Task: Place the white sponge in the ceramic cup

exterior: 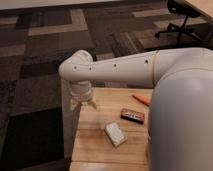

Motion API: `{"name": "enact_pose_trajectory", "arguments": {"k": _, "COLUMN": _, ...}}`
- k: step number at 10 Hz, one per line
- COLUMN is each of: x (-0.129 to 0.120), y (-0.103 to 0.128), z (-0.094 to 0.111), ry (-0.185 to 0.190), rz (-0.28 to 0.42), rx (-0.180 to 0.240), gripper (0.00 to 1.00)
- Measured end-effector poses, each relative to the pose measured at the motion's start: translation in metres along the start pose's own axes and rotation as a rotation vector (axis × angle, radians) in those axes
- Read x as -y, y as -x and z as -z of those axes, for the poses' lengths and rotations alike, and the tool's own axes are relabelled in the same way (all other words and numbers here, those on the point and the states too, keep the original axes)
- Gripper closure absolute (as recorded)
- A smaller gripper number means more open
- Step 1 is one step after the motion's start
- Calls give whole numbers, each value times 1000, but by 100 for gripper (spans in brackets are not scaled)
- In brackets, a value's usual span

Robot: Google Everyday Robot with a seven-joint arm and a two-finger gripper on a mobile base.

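Observation:
The white sponge [115,134] lies flat on the wooden table [95,142], near its front middle. My gripper [83,104] hangs from the white arm over the table's far left corner, pointing down, up and to the left of the sponge. Its fingers are spread apart and hold nothing. The ceramic cup is not in view; the large white arm body [182,115] covers the right part of the table.
A dark brown bar with orange edging [132,115] lies right of and behind the sponge. An orange object [141,99] lies further back. The table's left edge drops to patterned carpet. An office chair [180,20] stands at the far right.

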Motion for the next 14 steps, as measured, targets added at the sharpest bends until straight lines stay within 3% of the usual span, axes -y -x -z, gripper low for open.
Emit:
{"name": "enact_pose_trajectory", "arguments": {"k": 3, "x": 16, "y": -3, "z": 1, "ry": -44, "rz": 60, "rx": 25, "gripper": 35}}
{"name": "enact_pose_trajectory", "arguments": {"k": 8, "x": 46, "y": -13, "z": -9, "ry": -85, "rz": 169, "rx": 38, "gripper": 35}}
{"name": "enact_pose_trajectory", "arguments": {"k": 10, "x": 67, "y": -21, "z": -13, "ry": -107, "rz": 255, "rx": 38, "gripper": 35}}
{"name": "enact_pose_trajectory", "arguments": {"k": 11, "x": 82, "y": -31, "z": -16, "ry": -109, "rz": 375, "rx": 30, "gripper": 35}}
{"name": "enact_pose_trajectory", "arguments": {"k": 14, "x": 106, "y": -48, "z": -21, "ry": -98, "rz": 526, "rx": 12, "gripper": 35}}
